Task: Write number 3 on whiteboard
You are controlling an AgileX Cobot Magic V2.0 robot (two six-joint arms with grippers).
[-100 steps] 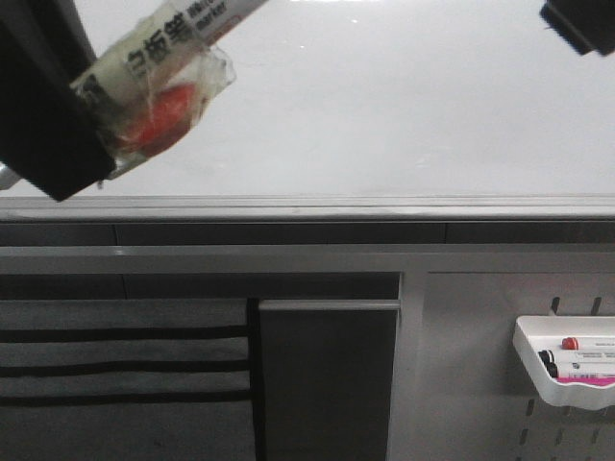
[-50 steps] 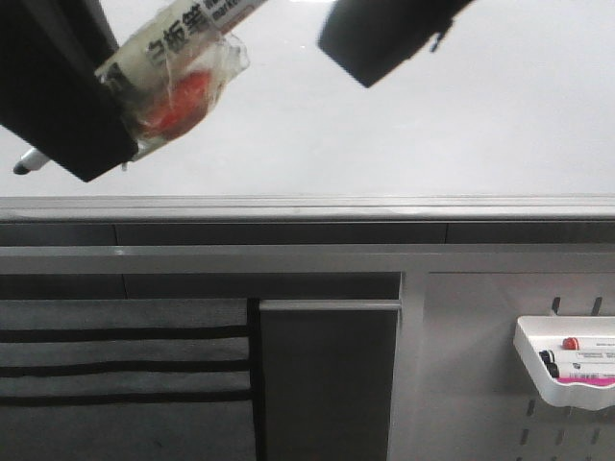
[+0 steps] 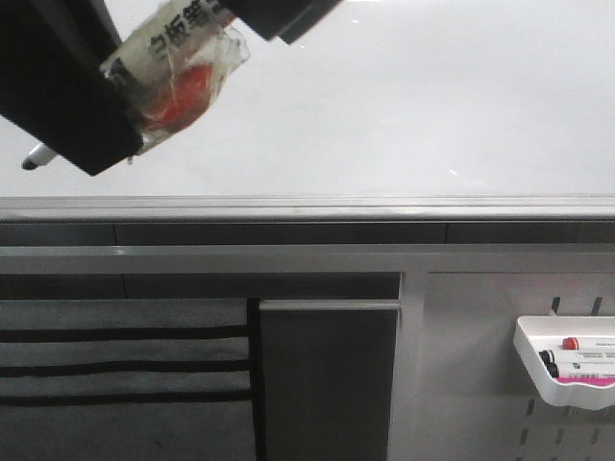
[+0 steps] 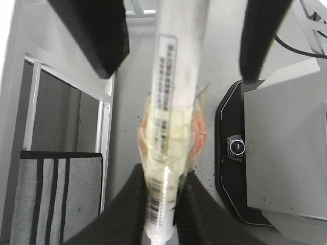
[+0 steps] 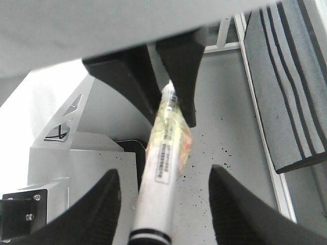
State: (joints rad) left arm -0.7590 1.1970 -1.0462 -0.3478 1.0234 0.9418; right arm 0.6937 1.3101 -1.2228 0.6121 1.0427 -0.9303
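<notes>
As we look forward, our left gripper (image 3: 115, 82) clamps a tape-wrapped marker (image 3: 173, 58) above the blank whiteboard (image 3: 404, 106). From our left wrist, our fingers (image 4: 122, 214) pinch the marker's barrel. From our right wrist, our right gripper (image 5: 163, 214) stands apart around the marker, not touching it.

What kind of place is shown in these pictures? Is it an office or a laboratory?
Probably a robot laboratory or test room. A large whiteboard with a metal rail fills the front view, a perforated panel carries a tray of markers, and two grippers surround a taped marker.
</notes>
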